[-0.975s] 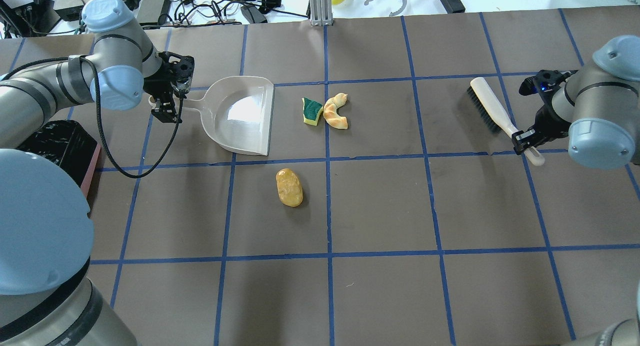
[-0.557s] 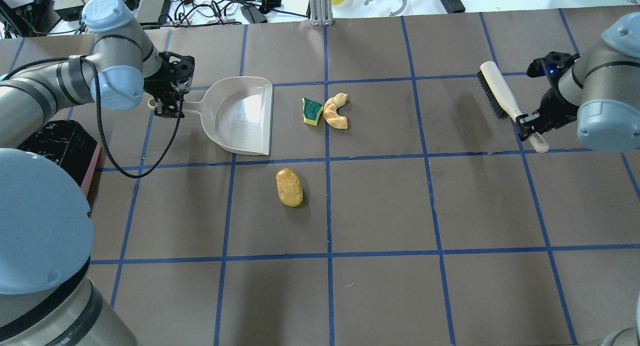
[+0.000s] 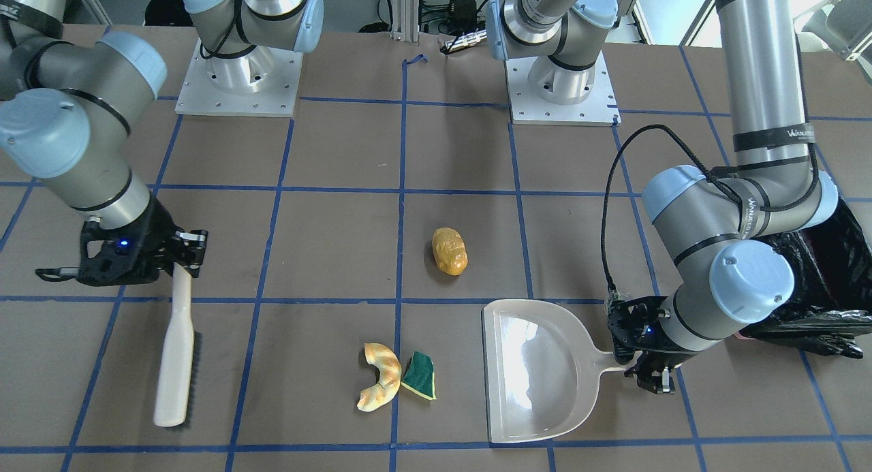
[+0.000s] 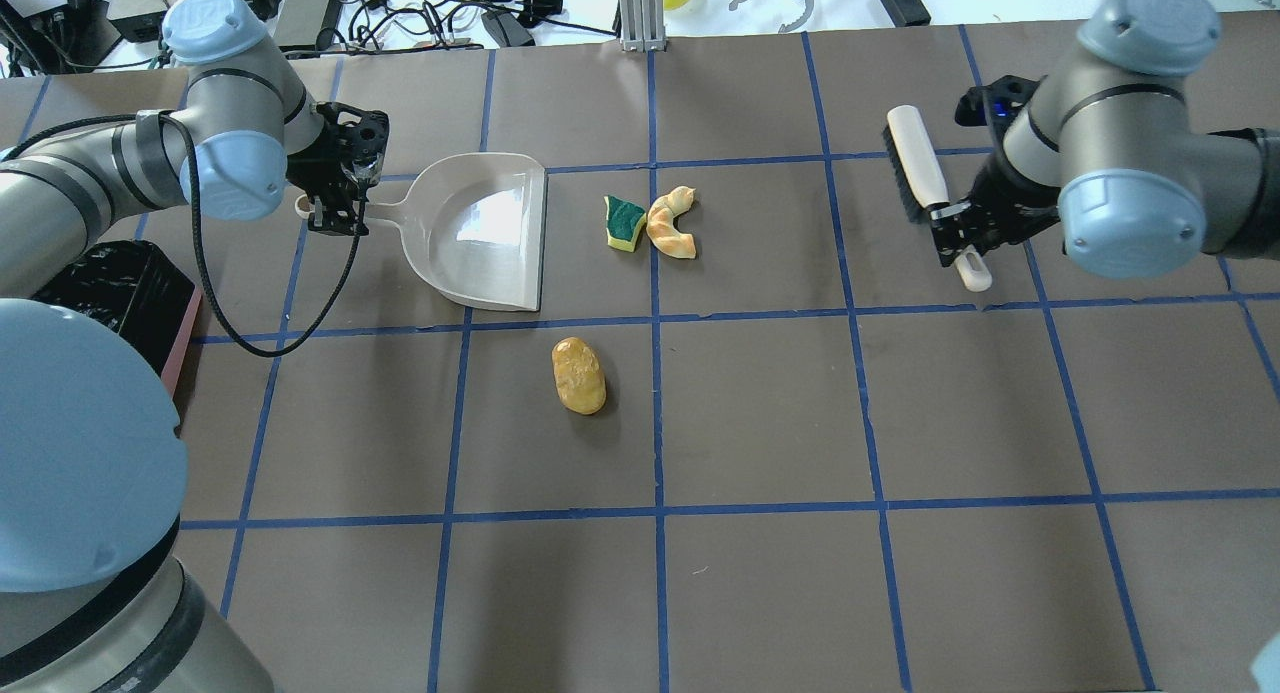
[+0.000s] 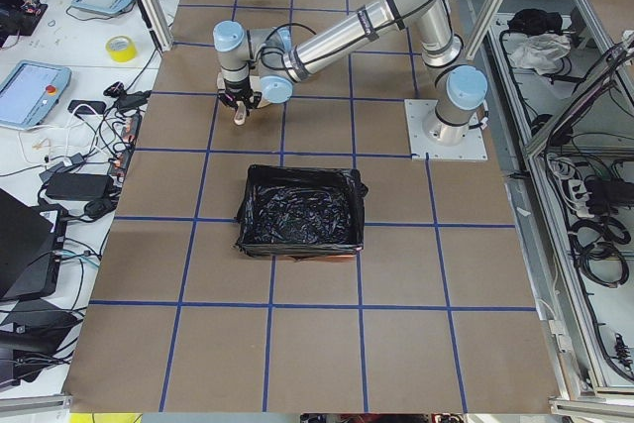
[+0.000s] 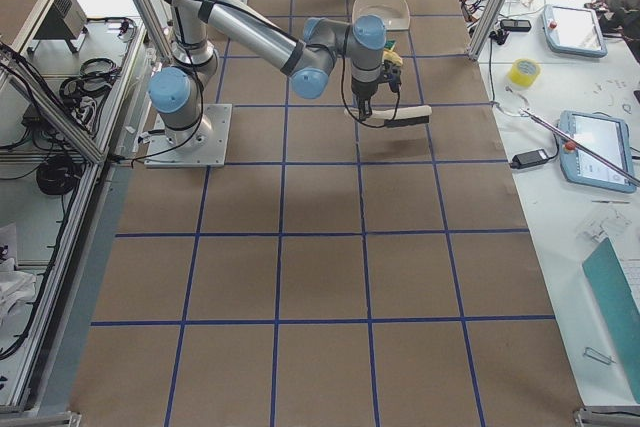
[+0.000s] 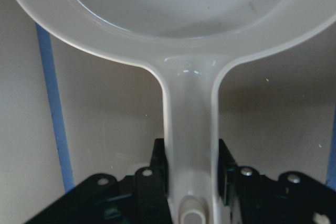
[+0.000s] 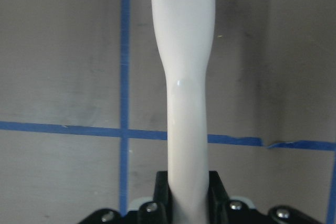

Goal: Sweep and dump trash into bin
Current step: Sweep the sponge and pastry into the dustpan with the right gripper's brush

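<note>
The beige dustpan (image 4: 490, 228) lies flat at the far left, its mouth facing the trash. My left gripper (image 4: 335, 213) is shut on its handle (image 7: 189, 129). The green sponge wedge (image 4: 624, 221) and the tan croissant piece (image 4: 670, 225) touch each other just right of the pan's mouth. The yellow-brown potato lump (image 4: 579, 375) lies nearer me. My right gripper (image 4: 955, 238) is shut on the handle (image 8: 184, 77) of a white brush (image 4: 915, 173) with black bristles, far right of the trash. The pink bin (image 4: 180, 338) with its black bag (image 5: 300, 210) stands at the left edge, mostly behind my left arm.
Blue tape lines grid the brown table (image 4: 760, 423). Cables and equipment lie beyond the far edge, with an aluminium post (image 4: 640, 13) at the middle. The two arm bases (image 3: 238, 77) stand on my side of the table.
My right gripper has carried the brush to the left, toward the trash, and slightly farther from me. My left gripper has closed on the dustpan handle. The trash has not moved.
</note>
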